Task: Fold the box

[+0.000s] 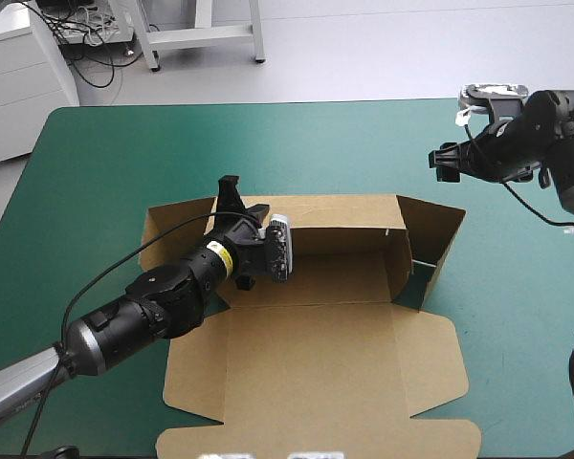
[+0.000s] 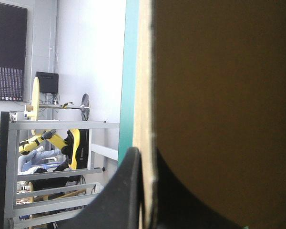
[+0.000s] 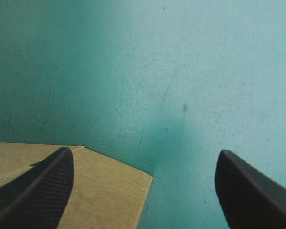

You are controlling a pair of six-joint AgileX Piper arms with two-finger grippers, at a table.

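My left gripper [image 1: 230, 191] was clamped on the box [image 1: 311, 368], gripping its raised far wall [image 1: 344, 225] at the left end. The box lay mid-table on the teal-green cover [image 1: 124, 163], long axis running across me. My right gripper [image 1: 447, 159] hung fingers apart beyond the right flap [image 1: 430, 239], nearer that end, I judged.

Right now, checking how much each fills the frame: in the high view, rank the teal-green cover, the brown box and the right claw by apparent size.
1. teal-green cover, largest.
2. brown box.
3. right claw, smallest by far; nearness to the camera does not change that.
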